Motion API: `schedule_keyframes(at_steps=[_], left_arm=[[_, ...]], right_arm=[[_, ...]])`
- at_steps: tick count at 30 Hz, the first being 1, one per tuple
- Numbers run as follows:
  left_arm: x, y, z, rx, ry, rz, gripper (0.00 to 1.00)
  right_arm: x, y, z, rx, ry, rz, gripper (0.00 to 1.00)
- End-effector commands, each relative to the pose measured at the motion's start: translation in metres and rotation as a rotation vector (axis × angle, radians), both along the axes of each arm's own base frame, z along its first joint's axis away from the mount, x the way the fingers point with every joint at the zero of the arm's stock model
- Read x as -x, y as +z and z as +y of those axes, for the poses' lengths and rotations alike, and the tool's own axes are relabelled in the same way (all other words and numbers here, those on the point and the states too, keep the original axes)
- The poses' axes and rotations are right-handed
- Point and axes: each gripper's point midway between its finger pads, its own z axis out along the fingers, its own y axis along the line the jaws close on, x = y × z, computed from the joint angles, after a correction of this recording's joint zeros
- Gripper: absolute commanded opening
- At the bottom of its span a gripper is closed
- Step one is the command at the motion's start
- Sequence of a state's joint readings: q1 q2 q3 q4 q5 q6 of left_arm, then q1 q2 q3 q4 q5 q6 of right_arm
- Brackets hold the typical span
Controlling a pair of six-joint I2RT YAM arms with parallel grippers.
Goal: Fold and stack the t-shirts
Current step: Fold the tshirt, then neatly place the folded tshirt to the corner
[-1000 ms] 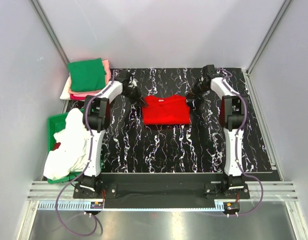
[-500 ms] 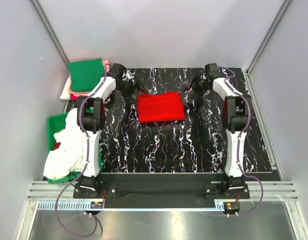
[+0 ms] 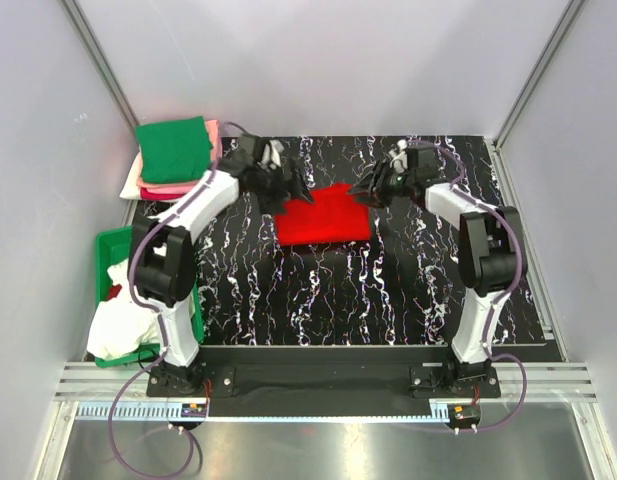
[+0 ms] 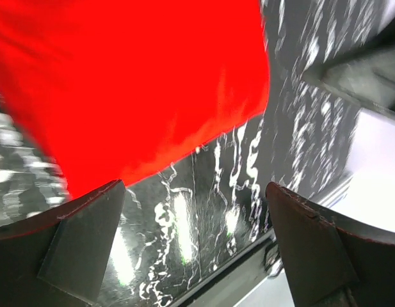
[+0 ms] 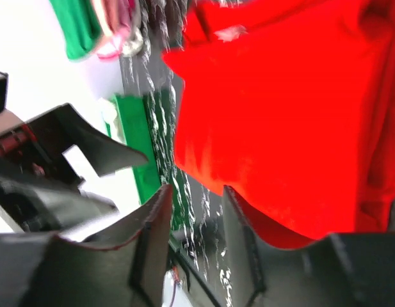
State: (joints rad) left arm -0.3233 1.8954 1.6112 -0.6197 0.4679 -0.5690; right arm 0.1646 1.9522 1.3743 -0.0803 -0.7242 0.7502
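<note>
Left gripper [image 4: 194, 192] fingers are held wide apart with nothing between them. In the left wrist view only bare counter and the near fringe of the red t-shirt [image 3: 323, 215] are seen in the gap. The right gripper [image 5: 196, 188] is parted far less, and patterned counter is visible through the narrow slot. The shirt's edge lies right at the fingertips, but no cloth is seen pinched.

The red t-shirt is laid folded into a flat rectangle on the counter [image 3: 318, 290], toward the far edge and about midway between the left and right edges. Its two far corners are flanked by the grippers, one at each. At the far-left corner a finished stack is seen – a green t-shirt [image 3: 173, 150] on top, a pink t-shirt [image 3: 183, 186] beneath it. Along the left edge a green bin [image 3: 110, 245] is filled with white cloth [image 3: 128, 300].

The fold is judged done, and the carry to the stack is what remains. Several slips can be foreseen from here:

- If only the top layer is caught at either corner, the fold is likely to be pulled open as the shirt is lifted.
- If one side is gripped before the other – or at a different depth – the rectangle could be skewed or dragged across the counter.
- A low carry toward the far-left corner could let the trailing edge catch the green t-shirt and push the stack askew.
</note>
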Motion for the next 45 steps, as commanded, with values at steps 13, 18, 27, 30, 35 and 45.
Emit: schedule_keyframes(at_steps=[13,18,27,30,35,45], left_arm=[[0.056,-0.163,0.006,-0.077,-0.041,0.230,0.95],[0.075,-0.160,0.008,-0.060,-0.056,0.219,0.94],[0.194,-0.145,-0.014,0.005,-0.132,0.241,0.94],[0.208,-0.118,-0.015,0.063,-0.115,0.194,0.96],[0.185,-0.055,0.006,-0.051,-0.106,0.039,0.99],[0.065,-0.032,0.018,0.037,-0.015,-0.069,0.95]], right_arm=[[0.052,-0.142,-0.006,0.012,0.009,0.242,0.34],[0.084,-0.161,-0.015,0.063,-0.011,0.302,0.32],[0.139,-0.145,-0.057,0.328,-0.031,0.329,0.34],[0.141,-0.131,-0.065,0.391,-0.004,0.299,0.43],[0.118,-0.087,-0.061,0.390,0.016,0.236,0.54],[0.084,-0.004,-0.033,0.245,0.040,0.116,0.61]])
